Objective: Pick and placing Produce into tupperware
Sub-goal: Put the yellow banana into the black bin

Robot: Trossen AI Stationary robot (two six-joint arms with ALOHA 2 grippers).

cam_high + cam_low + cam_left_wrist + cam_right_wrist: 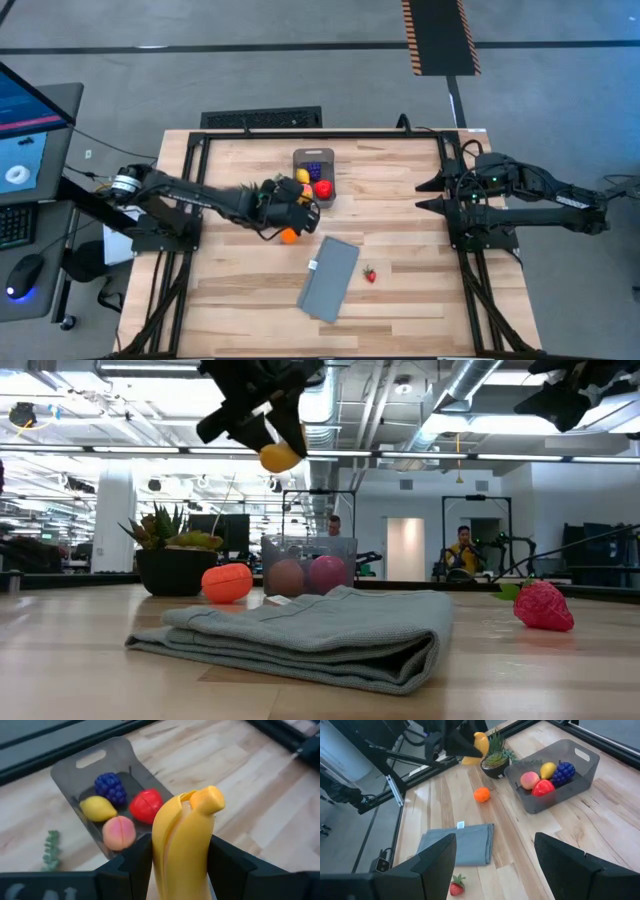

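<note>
Banana carried toward the tub.
The left gripper (182,865), clamped on the banana (182,840), hovers at the tupperware's (117,757) seven o'clock for release; the right gripper (495,862) waits agape, empty.

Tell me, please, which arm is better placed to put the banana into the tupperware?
Left. The left gripper already holds the banana raised beside the tupperware; the right gripper waits open at the table's far side.

Bright, even light (soft shadows), sharp

Overhead, table-level, two wrist views.
</note>
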